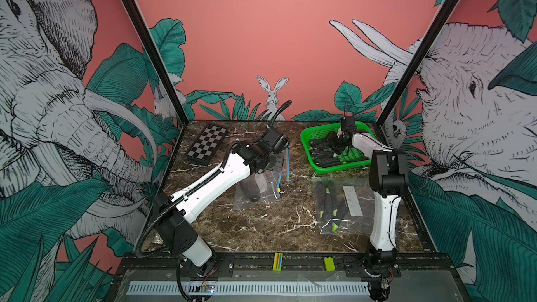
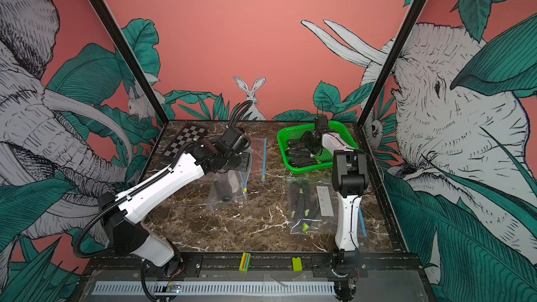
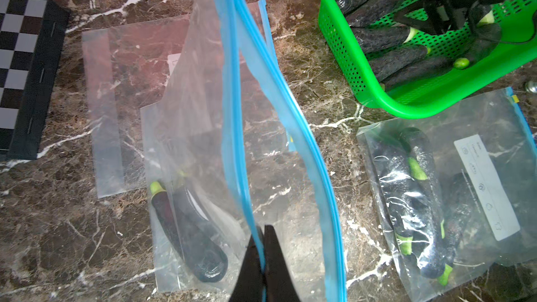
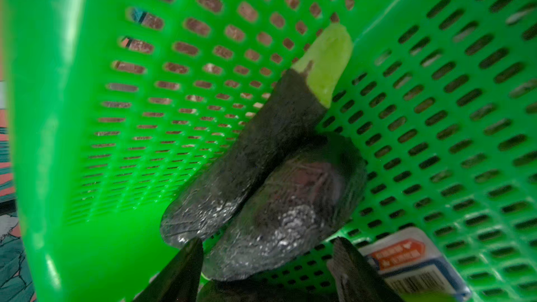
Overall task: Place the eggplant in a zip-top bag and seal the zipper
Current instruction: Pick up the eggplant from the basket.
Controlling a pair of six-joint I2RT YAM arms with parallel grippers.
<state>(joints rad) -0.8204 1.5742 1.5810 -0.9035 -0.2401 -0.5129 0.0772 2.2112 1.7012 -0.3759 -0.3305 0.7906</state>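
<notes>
Both top views look down from above my bases toward the back wall point(image 1: 261, 39), sharing the whole table point(image 1: 261, 228). My left wrist camera overlooks bag point(image 3: 203, 97) and basket point(image 3: 406, 108); my right, seemingly very near, peers inside it.

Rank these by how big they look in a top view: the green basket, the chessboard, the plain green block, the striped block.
1. the green basket, the largest.
2. the chessboard, clearly smaller.
3. the plain green block and the striped block: both tiny and about alike, so I do not rank them.
</notes>
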